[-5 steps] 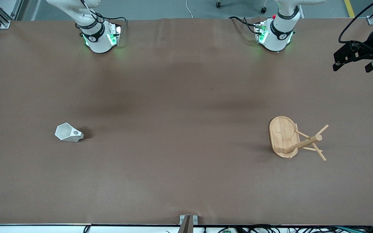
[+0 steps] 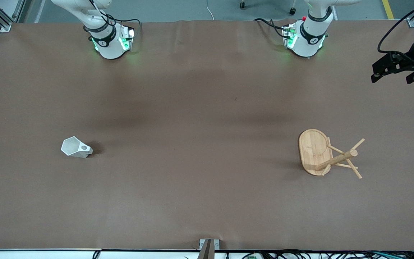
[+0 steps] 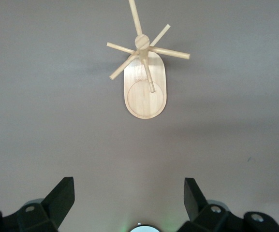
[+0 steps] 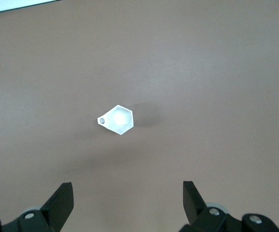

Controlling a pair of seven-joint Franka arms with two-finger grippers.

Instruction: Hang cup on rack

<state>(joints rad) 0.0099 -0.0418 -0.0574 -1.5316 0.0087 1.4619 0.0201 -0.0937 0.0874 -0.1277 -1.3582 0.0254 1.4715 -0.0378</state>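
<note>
Nothing of the task is done yet. The cup (image 2: 76,147) sits alone on the table (image 2: 207,201) toward the right arm's end, well apart from the rack (image 2: 327,154). The left gripper (image 3: 128,199) and right gripper (image 4: 127,199) both hang spread and empty. The right gripper probably lies outside the front view.

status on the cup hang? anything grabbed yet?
Nothing is done. The cup sits on the table toward the right arm's end, well apart from the rack, which stands toward the left arm's end with bare pegs. In hand: nothing. The left gripper is open above the rack's end, and the right gripper is open above the cup. Left: grasp, carry, hang.
</note>
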